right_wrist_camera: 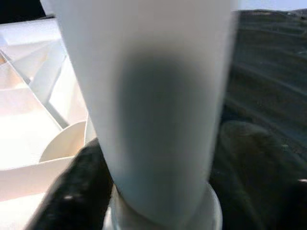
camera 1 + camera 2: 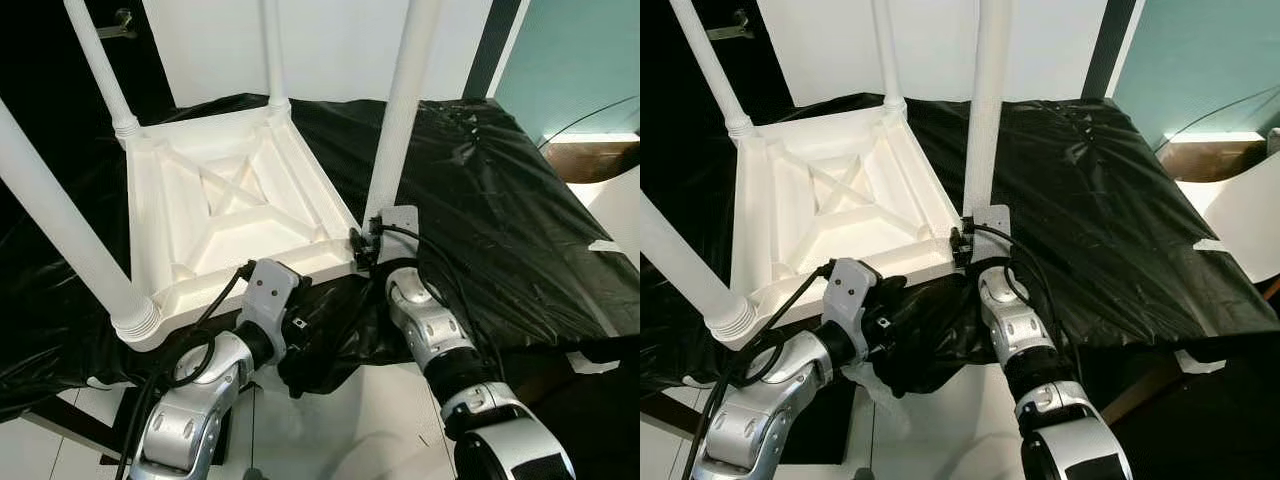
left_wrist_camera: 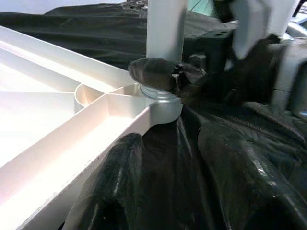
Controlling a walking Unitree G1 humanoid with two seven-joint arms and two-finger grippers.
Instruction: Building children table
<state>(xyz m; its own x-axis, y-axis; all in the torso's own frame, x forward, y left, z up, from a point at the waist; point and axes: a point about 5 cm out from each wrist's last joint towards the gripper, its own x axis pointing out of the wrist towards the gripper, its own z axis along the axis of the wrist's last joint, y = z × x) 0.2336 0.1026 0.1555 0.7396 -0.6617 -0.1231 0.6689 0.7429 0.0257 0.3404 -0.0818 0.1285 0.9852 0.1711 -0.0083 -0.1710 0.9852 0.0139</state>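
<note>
A white children's table [image 2: 240, 215] lies upside down on a black plastic sheet [image 2: 500, 200], with its legs pointing up. My right gripper [image 2: 364, 246] is shut on the base of the near right leg [image 2: 400, 110], where the leg meets the corner socket. One finger [image 1: 72, 191] presses each side of that leg [image 1: 153, 96]. My left gripper [image 3: 172, 143] is open, low at the table's front edge [image 2: 260, 280]. Its fingers [image 3: 110, 191] hover above the crumpled plastic beside the rim [image 3: 72, 153], holding nothing.
The near left leg [image 2: 60, 220] and two far legs [image 2: 100, 60] stand tall around the frame. The plastic-covered surface ends just in front of me, above white floor tiles [image 2: 340, 430]. A brown object [image 2: 590, 160] lies at the far right.
</note>
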